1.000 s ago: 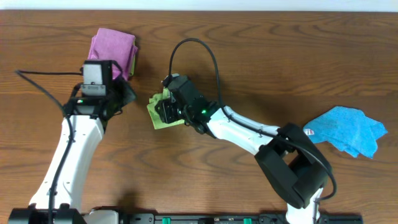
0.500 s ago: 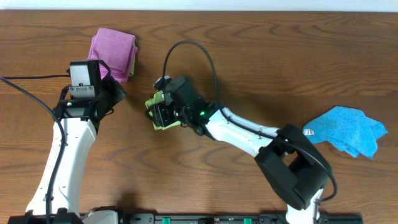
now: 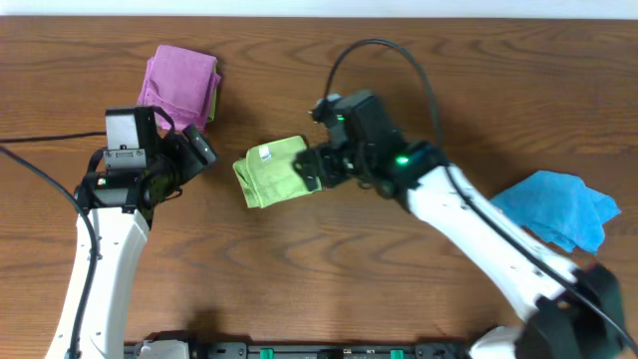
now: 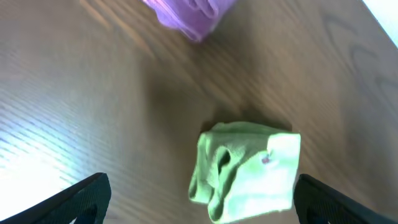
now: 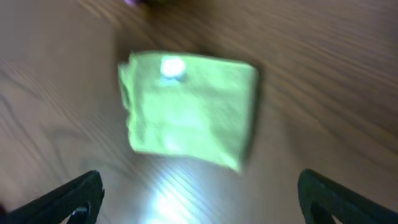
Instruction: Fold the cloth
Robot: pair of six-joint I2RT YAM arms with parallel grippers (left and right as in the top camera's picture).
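On table [image 3: 498,90] | lime cloth [image 3: 274,172] ×2 | purple cloth [image 3: 179,82] ×1 | blue cloth [image 3: 558,207] ×1

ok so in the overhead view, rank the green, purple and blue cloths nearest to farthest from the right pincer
1. green cloth, just left of the right pincer
2. purple cloth, back left
3. blue cloth, far right

Pulls the right end effector [image 3: 319,168] off the lime-green cloth [image 3: 271,175] and back rightward, fingers spread. Leaves the cloth uncovered, folded on the tabletop [image 3: 449,70], white tag [image 3: 265,153] up. Swings the left end effector [image 3: 195,155] toward it.
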